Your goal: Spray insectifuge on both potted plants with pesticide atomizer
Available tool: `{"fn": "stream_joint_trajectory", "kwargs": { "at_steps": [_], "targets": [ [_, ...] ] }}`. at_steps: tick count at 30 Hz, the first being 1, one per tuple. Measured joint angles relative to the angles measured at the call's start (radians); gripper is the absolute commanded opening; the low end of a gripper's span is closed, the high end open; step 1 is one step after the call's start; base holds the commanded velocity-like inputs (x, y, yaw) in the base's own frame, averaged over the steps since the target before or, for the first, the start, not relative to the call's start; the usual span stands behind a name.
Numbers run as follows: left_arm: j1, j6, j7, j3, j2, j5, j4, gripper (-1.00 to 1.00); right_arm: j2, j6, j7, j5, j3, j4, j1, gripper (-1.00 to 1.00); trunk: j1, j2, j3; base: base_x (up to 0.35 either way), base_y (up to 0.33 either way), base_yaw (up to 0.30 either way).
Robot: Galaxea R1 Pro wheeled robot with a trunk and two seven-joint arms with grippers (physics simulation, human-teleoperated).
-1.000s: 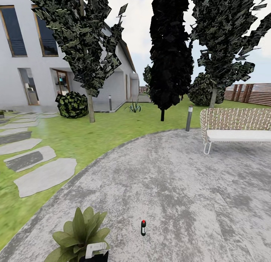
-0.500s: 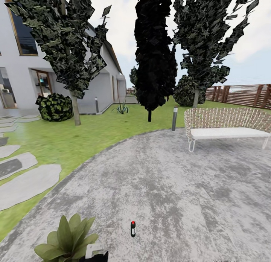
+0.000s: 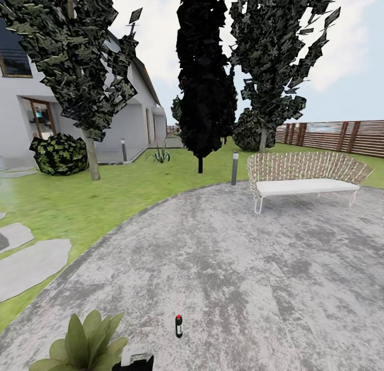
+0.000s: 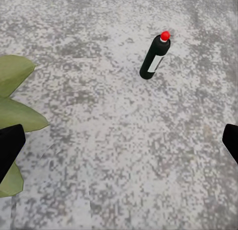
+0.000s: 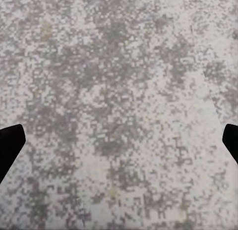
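Note:
The pesticide atomizer [image 3: 178, 326] stands upright on the grey gravel patio [image 3: 240, 264]; it is a slim dark bottle with a white label strip and a red top. In the left wrist view the atomizer [image 4: 154, 56] sits well ahead of my left gripper [image 4: 119, 145], which is open with its dark fingertips [image 4: 10, 145] far apart. One potted plant [image 3: 85, 345], a low rosette of pointed green leaves, is just left of the bottle, and its leaves [image 4: 15, 96] reach beside my left finger. My right gripper [image 5: 119, 145] hangs open over bare gravel. The second potted plant is out of view.
A wicker bench [image 3: 306, 179] with a white seat stands at the patio's far right, with a short lamp post [image 3: 234, 168] beside it. Trees [image 3: 205, 78], a dark round bush [image 3: 58, 155], stepping stones [image 3: 32, 264], lawn [image 3: 106, 195], a house and a slatted fence [image 3: 341, 136] surround the patio.
The whole picture has slid left, so the camera has turned to the right. The atomizer and plant stand as before; more of the bench and fence shows.

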Motion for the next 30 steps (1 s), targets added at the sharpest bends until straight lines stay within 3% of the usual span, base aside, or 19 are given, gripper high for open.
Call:
{"fn": "stream_joint_trajectory", "kwargs": {
  "at_steps": [6,30],
  "targets": [
    [0.000,0.000,0.000,0.000,0.000,0.000,0.000,1.00,0.000,0.000,0.001,-0.001,0.000,0.000,0.001,1.00,0.000,0.000,0.000,0.000,0.000,-0.110],
    [0.000,-0.001,0.000,0.000,0.000,0.000,0.000,1.00,0.000,0.001,0.001,-0.001,0.000,0.000,0.000,1.00,0.000,0.000,0.000,0.000,0.112,-0.266]
  ]
}}
